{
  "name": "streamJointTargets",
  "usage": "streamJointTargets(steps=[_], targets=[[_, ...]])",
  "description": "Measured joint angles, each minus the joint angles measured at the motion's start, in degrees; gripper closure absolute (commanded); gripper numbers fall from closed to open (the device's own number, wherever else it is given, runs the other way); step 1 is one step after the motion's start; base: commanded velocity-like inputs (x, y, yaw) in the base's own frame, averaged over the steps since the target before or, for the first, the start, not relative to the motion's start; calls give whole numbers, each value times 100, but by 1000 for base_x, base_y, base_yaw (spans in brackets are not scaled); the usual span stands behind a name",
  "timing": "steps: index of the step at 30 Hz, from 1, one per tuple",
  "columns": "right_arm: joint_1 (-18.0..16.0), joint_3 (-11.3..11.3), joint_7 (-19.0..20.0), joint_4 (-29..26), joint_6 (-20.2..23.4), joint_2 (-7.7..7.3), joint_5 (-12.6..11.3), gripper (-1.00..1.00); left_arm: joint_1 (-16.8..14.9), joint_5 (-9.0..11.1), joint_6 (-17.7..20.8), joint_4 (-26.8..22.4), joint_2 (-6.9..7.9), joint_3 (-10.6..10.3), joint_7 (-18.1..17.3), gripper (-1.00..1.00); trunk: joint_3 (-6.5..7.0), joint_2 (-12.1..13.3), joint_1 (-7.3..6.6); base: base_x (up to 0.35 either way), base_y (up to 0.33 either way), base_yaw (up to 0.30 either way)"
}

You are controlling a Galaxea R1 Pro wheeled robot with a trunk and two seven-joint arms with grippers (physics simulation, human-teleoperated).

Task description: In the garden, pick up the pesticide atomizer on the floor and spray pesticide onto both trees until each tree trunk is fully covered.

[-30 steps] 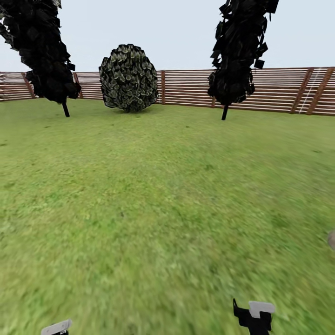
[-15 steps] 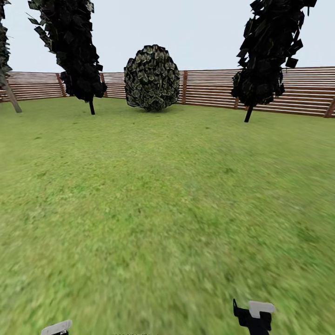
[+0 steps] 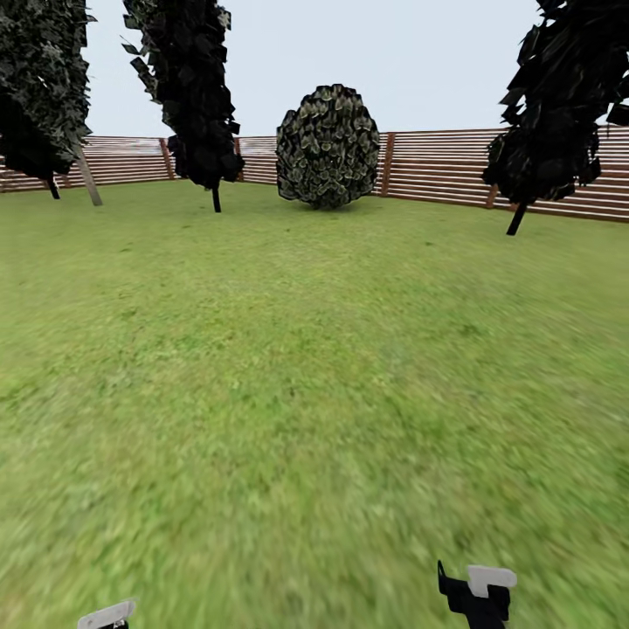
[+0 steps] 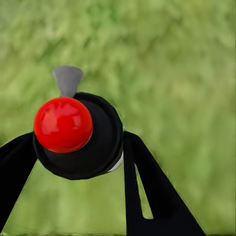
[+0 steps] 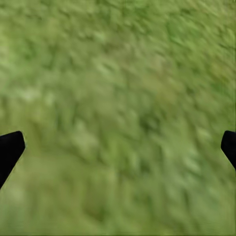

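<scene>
Left tool (image 4: 78,162) gripping atomizer (image 4: 73,132) w/ red knob, right tool (image 5: 118,142) gaping over grass (image 3: 314,393); atomizer risking slipping en route.

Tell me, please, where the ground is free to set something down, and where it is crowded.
The grass is bare from the right gripper up to the fence. Plants crowd the far edge: a round bush, dark column trees beside it, and a pale-trunked tree at far left.

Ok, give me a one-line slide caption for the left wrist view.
Left gripper fingers closed around a black atomizer with a red knob, above blurred green grass.
</scene>
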Motion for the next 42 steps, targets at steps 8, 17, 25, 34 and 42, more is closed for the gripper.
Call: streamJointTargets(steps=[8, 17, 25, 34, 42], targets=[[0, 0, 3, 0, 0, 0, 2, -100, 0, 0, 6, -8, 0, 0, -7, 100, 0, 0, 0, 0, 0, 278], [0, 0, -1, 0, 0, 0, 1, -100, 0, 0, 5, -4, 0, 0, -2, 100, -3, 0, 0, 0, 0, 278], [0, 0, -3, 0, 0, 0, 0, -100, 0, 0, 0, 0, 0, 0, 0, 100, -25, 0, 0, 0, 0, 278], [0, 0, -3, 0, 0, 0, 0, -100, 0, 6, -1, 7, 5, 4, 0, 100, -52, 0, 0, 76, 33, 278], [0, 0, -3, 0, 0, 0, 0, -100, 18, 9, -3, 9, 9, 6, 5, 100, -77, 0, 0, 268, 198, 279]])
